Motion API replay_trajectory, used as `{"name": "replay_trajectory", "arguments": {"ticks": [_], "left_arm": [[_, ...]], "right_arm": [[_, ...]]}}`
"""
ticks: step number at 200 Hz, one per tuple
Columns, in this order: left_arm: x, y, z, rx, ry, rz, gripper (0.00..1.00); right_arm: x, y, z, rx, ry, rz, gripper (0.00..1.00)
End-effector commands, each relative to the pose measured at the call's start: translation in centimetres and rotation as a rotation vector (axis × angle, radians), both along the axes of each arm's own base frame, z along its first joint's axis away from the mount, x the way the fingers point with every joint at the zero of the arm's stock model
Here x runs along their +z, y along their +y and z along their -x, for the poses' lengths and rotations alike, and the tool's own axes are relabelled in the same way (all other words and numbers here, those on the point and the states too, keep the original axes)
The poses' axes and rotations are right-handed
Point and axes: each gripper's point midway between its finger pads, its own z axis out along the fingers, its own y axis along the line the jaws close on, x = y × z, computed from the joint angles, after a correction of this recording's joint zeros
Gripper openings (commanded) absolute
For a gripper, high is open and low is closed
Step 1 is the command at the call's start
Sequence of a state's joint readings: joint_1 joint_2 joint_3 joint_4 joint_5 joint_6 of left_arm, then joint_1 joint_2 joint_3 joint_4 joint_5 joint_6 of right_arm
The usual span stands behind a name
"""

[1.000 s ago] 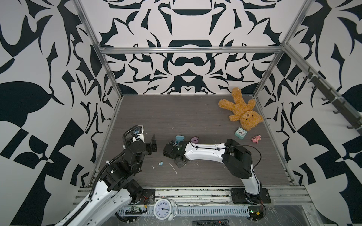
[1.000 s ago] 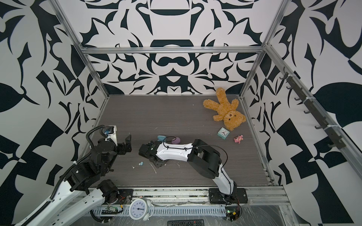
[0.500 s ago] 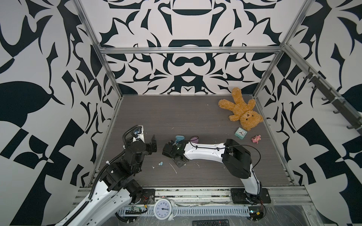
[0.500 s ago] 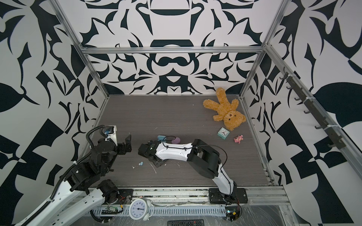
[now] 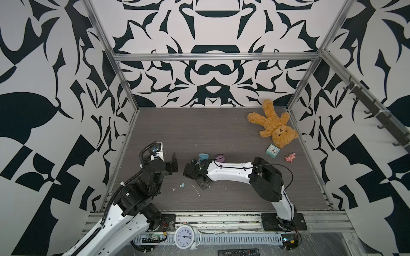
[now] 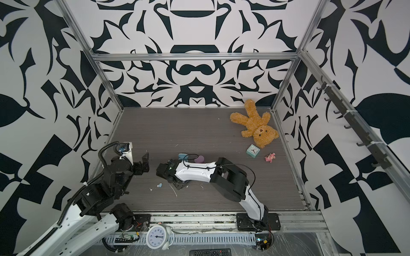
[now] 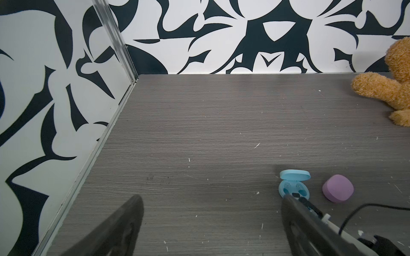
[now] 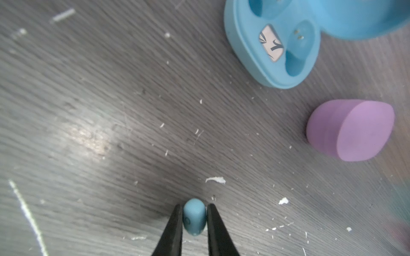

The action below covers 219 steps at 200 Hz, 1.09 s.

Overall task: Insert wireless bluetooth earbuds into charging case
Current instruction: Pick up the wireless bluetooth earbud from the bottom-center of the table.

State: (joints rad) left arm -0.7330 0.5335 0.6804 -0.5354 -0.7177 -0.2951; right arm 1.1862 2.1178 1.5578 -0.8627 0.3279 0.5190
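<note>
My right gripper [image 8: 194,206] is shut on a pale blue earbud [image 8: 194,218], held just above the table. The open blue charging case [image 8: 273,44] lies a little way ahead of it, both sockets empty. A closed purple case [image 8: 350,130] stands beside the blue one. In both top views a second blue earbud [image 5: 182,185] [image 6: 159,185] lies loose on the table, left of the right arm's wrist [image 5: 195,171]. My left gripper [image 7: 210,199] [image 5: 175,164] is open and holds nothing, hovering left of the blue case [image 7: 294,186] [image 5: 203,156].
A brown teddy bear [image 5: 274,124] lies at the back right, with a small teal clock [image 5: 272,151] and a pink toy [image 5: 289,157] in front of it. White scraps [image 5: 196,190] litter the table near the right wrist. A white alarm clock [image 5: 184,237] sits on the front rail.
The right arm's wrist has edged slightly to the left. The left arm has not moved.
</note>
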Motion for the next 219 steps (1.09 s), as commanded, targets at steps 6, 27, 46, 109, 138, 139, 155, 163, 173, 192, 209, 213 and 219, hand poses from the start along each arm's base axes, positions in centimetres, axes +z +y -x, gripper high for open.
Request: {"name": "replay_trajectory", "arguments": {"ticks": [6, 27, 46, 109, 138, 139, 155, 163, 173, 192, 209, 213, 219], "left_arm": [[-0.3, 0.1, -0.2, 0.013, -0.001, 0.002, 0.99], [-0.3, 0.1, -0.2, 0.013, -0.001, 0.001, 0.99], [-0.3, 0.1, -0.2, 0.013, 0.0, 0.002, 0.99], [-0.4, 0.0, -0.2, 0.011, 0.002, 0.001, 0.99], [-0.3, 0.0, -0.3, 0.012, 0.001, 0.001, 0.99], [-0.3, 0.0, -0.2, 0.011, 0.002, 0.001, 0.99], [-0.3, 0.0, -0.3, 0.01, 0.003, 0.002, 0.99], [-0.4, 0.0, -0.3, 0.009, 0.003, 0.001, 0.99], [-0.4, 0.0, -0.3, 0.009, 0.003, 0.002, 0.99], [-0.3, 0.0, -0.3, 0.011, 0.001, 0.002, 0.99], [-0.4, 0.0, -0.2, 0.011, 0.004, 0.001, 0.99], [-0.4, 0.0, -0.2, 0.011, 0.004, 0.001, 0.99], [-0.4, 0.1, -0.3, 0.012, 0.003, 0.001, 0.99]], "right_arm": [[0.8, -0.1, -0.4, 0.015, -0.027, 0.035, 0.25], [0.7, -0.2, -0.5, 0.018, -0.029, 0.046, 0.25], [0.8, -0.2, -0.6, 0.02, -0.034, 0.056, 0.24], [1.5, -0.5, -0.7, 0.025, -0.044, 0.073, 0.2], [2.7, 0.0, -0.8, 0.034, -0.053, 0.042, 0.18], [2.7, 0.0, -0.8, 0.035, -0.052, 0.041, 0.18], [3.6, 0.3, -1.1, 0.043, -0.061, 0.015, 0.18], [4.0, 0.4, -1.3, 0.046, -0.06, -0.005, 0.18], [4.4, 0.7, -1.6, 0.047, -0.048, -0.044, 0.18], [5.1, 1.0, -2.4, 0.041, -0.028, -0.124, 0.18], [5.8, 1.3, -3.3, 0.037, -0.015, -0.185, 0.18], [6.0, 1.3, -3.5, 0.036, -0.018, -0.197, 0.18], [6.3, 1.4, -3.9, 0.037, -0.022, -0.212, 0.18]]}}
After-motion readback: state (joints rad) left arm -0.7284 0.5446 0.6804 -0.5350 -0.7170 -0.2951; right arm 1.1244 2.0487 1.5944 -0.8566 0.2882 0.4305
